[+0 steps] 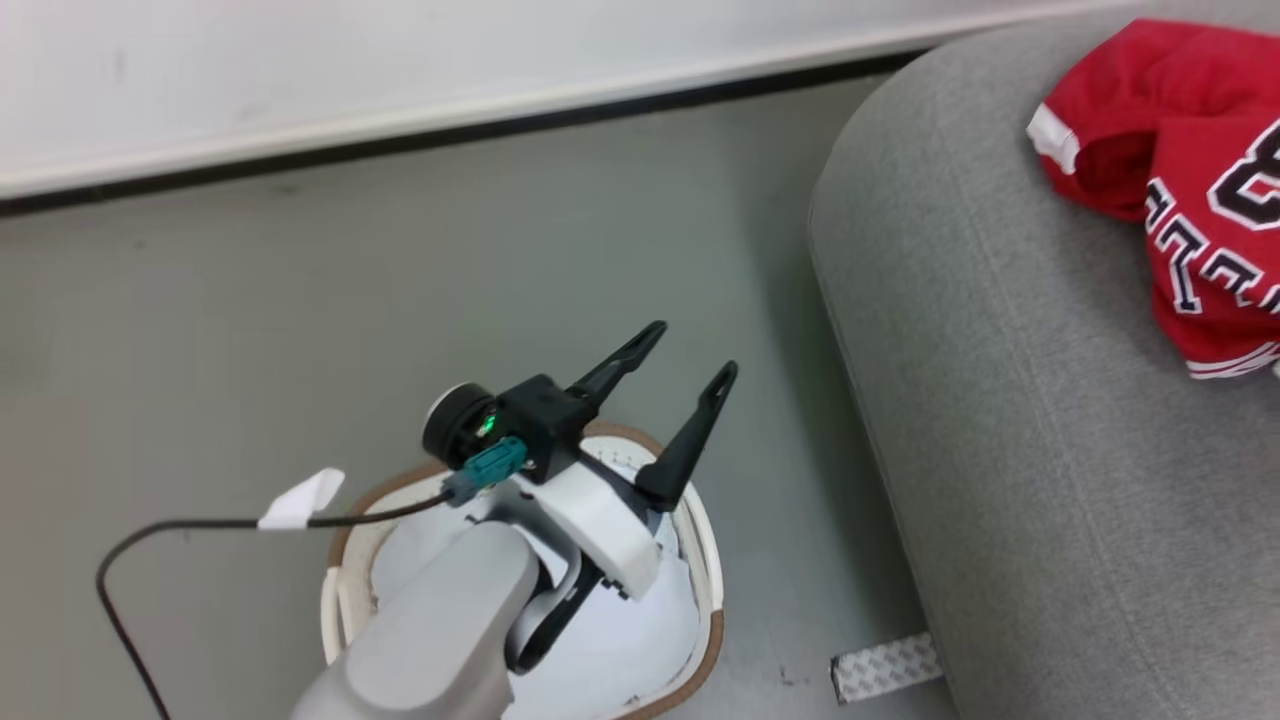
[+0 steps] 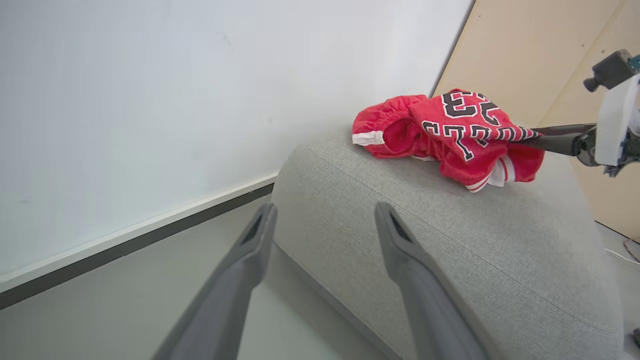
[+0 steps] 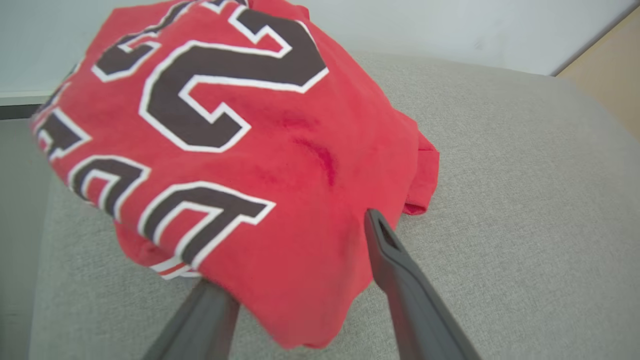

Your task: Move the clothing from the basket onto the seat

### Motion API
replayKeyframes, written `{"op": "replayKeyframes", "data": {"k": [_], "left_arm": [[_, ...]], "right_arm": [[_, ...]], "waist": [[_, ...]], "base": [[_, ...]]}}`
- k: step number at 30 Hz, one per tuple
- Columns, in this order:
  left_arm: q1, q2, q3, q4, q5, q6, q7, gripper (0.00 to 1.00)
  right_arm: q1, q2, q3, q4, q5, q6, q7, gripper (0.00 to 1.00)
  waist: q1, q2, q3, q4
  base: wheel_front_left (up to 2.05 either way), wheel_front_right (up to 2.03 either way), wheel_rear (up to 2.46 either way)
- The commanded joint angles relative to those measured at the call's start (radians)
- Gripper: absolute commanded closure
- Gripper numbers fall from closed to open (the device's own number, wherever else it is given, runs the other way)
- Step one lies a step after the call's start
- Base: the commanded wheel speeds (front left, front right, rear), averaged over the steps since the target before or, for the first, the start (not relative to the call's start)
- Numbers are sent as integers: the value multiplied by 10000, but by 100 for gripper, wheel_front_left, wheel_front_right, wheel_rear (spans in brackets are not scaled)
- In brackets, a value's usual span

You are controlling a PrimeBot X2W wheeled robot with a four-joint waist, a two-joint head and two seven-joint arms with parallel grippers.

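Observation:
The clothing lies bunched on the grey seat (image 1: 1000, 400): the red jersey (image 1: 1215, 250) with black-and-white lettering, and the red shorts (image 1: 1100, 130) with white trim beside it. In the right wrist view the jersey (image 3: 225, 150) drapes over one finger of my right gripper (image 3: 305, 220), whose jaws stand apart, open. From the left wrist view, that right gripper (image 2: 535, 137) reaches into the pile's right side. My left gripper (image 1: 692, 350) hovers open and holding nothing above the white basket (image 1: 712, 640). Inside the basket I see pale lining; my arm hides part of it.
The basket stands on grey floor left of the seat's rounded edge. A white wall with a dark baseboard (image 1: 400, 140) runs behind. A patterned strip (image 1: 885, 668) lies on the floor by the seat. A black cable with a white tag (image 1: 300, 500) trails from my left wrist.

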Motion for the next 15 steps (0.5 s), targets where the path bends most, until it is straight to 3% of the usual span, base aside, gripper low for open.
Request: {"op": "replayKeyframes", "data": {"k": [1,5,15], "left_arm": [[318,141,190,-34,-105,43,-14,0],[877,263,678,-224,-166,138,-12,0],[2354,602,2224,-938,-318,496,-12,0]], "right_arm": [[319,-128,291,-195,181,-23,59,0],[784,-474,721,-834,557,-23,-78,0],[2342,-684,464,-3553,1277,-23,-1230,0]], "waist": [[-1,0,-640,-61],[-1,0,-1505,-25],[-1,0,-3179,553]], "base": [[0,0,0],[0,0,0],[0,0,0]]}}
